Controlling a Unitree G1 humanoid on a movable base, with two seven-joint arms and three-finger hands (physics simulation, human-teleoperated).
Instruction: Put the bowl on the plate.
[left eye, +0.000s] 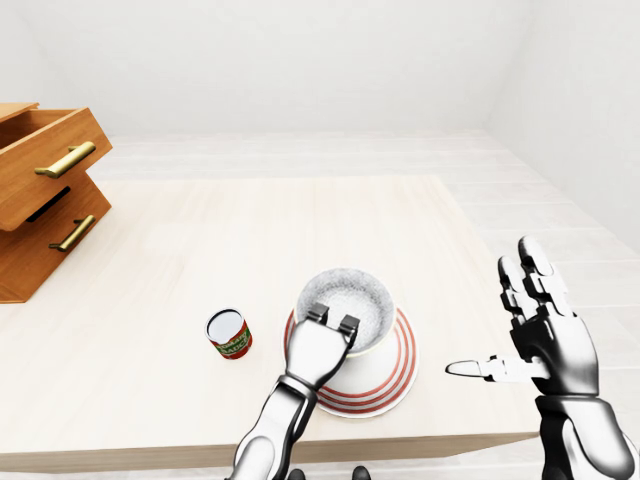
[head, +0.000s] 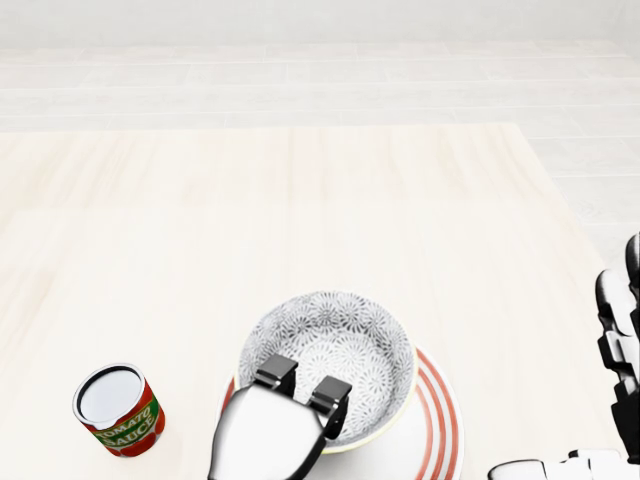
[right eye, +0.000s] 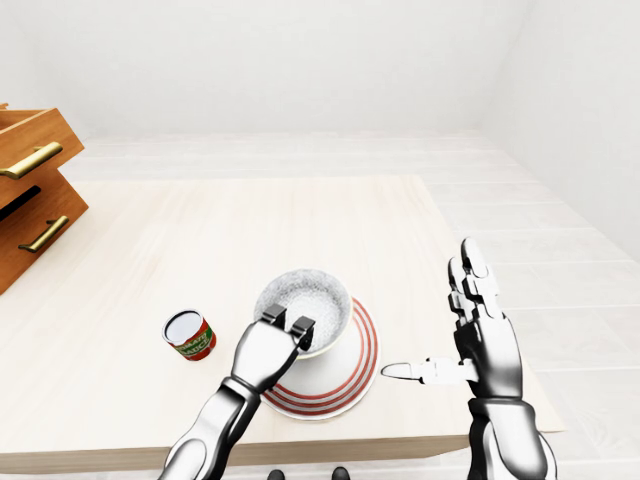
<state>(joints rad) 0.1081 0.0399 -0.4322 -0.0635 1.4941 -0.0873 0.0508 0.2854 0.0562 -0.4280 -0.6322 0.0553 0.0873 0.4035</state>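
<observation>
Left hand (head: 268, 432) clamped on bowl (head: 335, 345) rim, bowl over plate (head: 441, 415), right hand (left eye: 545, 335) fingers spread apart

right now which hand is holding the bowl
The left hand: its fingers pinch the rim of the patterned bowl. The right hand hangs open at the left-eye view's right, touching nothing.
</observation>
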